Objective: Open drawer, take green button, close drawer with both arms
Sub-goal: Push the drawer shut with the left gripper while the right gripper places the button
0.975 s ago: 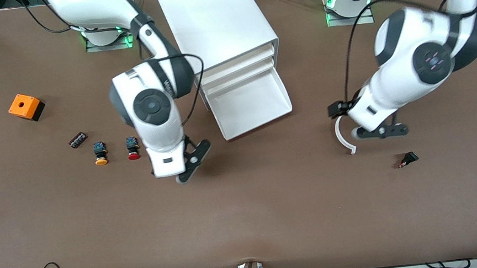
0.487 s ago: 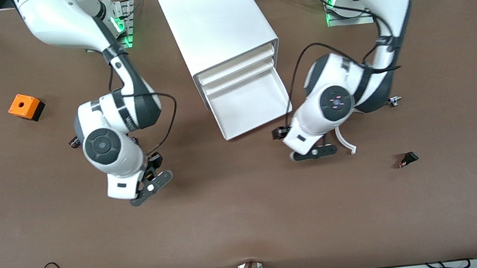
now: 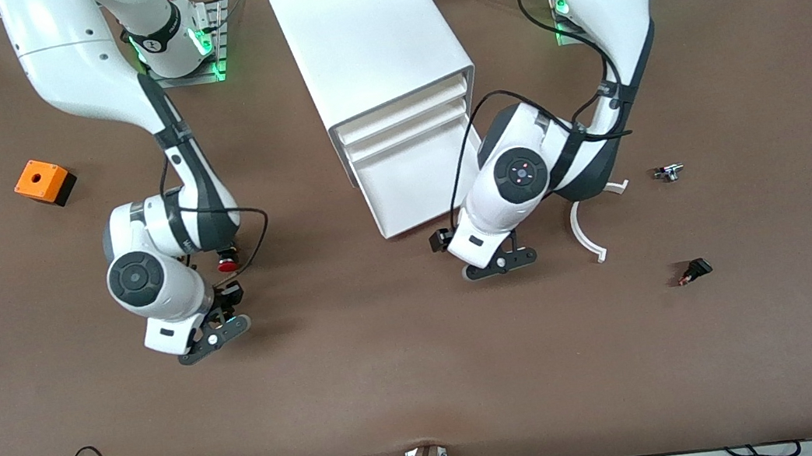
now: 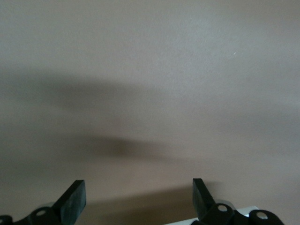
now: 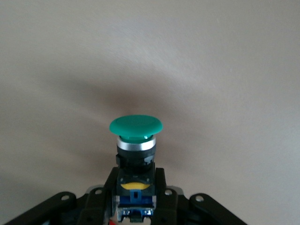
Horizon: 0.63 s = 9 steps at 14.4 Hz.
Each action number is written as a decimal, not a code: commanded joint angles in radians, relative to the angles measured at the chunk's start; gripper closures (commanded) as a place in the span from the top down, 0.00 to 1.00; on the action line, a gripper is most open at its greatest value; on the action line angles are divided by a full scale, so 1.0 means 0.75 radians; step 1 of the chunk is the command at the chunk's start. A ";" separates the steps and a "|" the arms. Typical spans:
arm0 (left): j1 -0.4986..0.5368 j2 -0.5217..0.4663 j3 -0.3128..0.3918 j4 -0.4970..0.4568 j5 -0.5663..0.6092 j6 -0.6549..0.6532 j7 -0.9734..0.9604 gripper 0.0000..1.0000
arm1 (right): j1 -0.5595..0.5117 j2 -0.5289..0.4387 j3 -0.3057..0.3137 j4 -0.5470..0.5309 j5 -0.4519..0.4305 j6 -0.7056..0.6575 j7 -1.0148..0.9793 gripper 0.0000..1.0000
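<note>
Since a second ago the right gripper (image 3: 214, 333) has carried the green-capped button (image 5: 135, 125), pinched in its fingers, away over bare table, while the spread-fingered left gripper (image 3: 498, 263) has swung before the still-open lowest drawer (image 3: 421, 179), unclosed.

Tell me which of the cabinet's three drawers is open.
The lowest drawer: it is pulled out toward the front camera and shows its bare white tray, while the two drawers above it sit shut in the cabinet.
</note>
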 commanded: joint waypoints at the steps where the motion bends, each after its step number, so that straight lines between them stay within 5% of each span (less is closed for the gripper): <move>1: -0.046 0.015 0.020 -0.034 0.035 0.042 -0.031 1.00 | -0.040 -0.018 0.019 -0.043 0.121 0.010 0.008 0.29; 9: -0.091 0.031 0.005 -0.101 0.025 0.048 -0.037 1.00 | -0.087 0.001 0.015 -0.107 0.135 0.023 0.004 0.31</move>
